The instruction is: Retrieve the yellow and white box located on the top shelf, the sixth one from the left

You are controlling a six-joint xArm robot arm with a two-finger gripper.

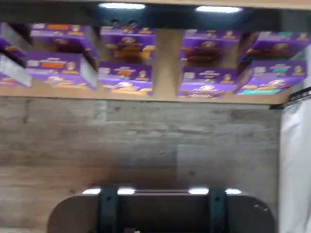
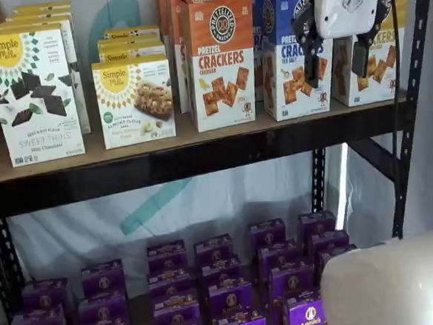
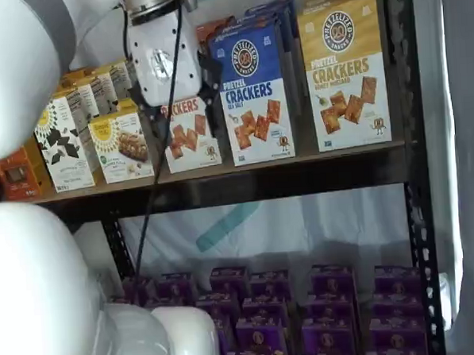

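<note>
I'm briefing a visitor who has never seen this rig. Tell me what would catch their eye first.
First, the white-bodied gripper hanging open before the top shelf, black fingers spread with nothing between them. Behind it stands a bright row of Pretzel Crackers boxes: orange, blue, and at the right end the yellow and white box. Below, rows of purple boxes fill the lower level.

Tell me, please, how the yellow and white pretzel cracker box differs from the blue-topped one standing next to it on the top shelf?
The yellow and white box has a yellow upper part; the blue-topped box has a blue one. The yellow and white box stands at the row's end, by the black upright; the blue-topped box stands between it and the orange-topped box. Both are tall, upright and picture brown square crackers on white.
</note>
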